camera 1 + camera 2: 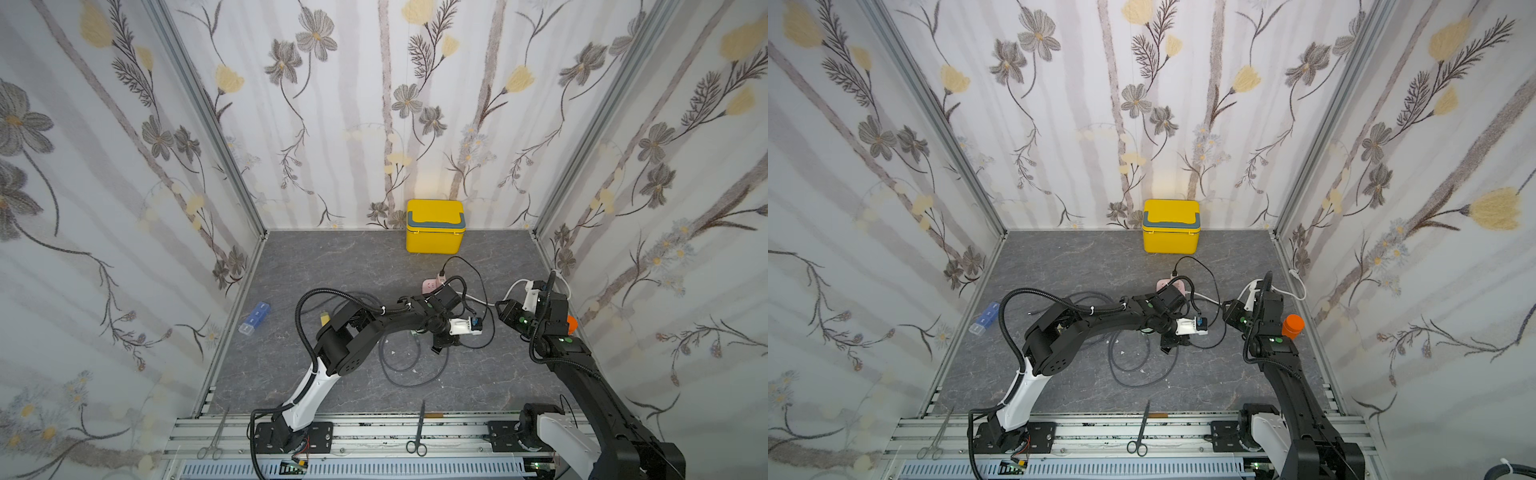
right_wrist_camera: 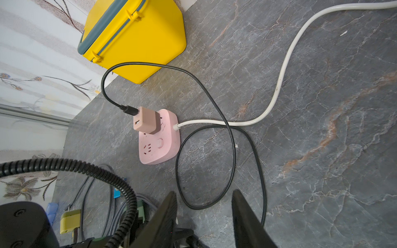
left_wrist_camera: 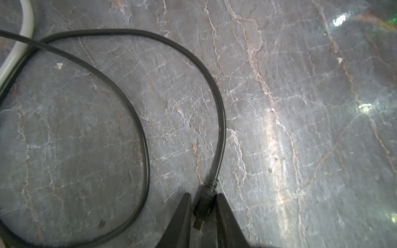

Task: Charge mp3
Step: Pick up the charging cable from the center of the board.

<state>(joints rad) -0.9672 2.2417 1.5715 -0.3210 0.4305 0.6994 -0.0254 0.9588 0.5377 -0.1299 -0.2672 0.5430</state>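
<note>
Three walls papered with grey and yellow flowers close in a grey, marble-veined worktop, with a metal rail along its near edge. A yellow box stands against the back wall with its grey-blue lid down, so its contents are hidden. A blue pill organiser lies near the left wall, flaps closed. An orange cup shows beside the right arm.

In front of the box lies a pink power strip with a tan charger plugged in. From the charger a black cable loops over the worktop. Its small plug is between the closing fingers of the left gripper, just above the stone. The right gripper hangs near the strip, jaws apart around nothing. I cannot pick out the mp3 player itself with certainty.
</note>
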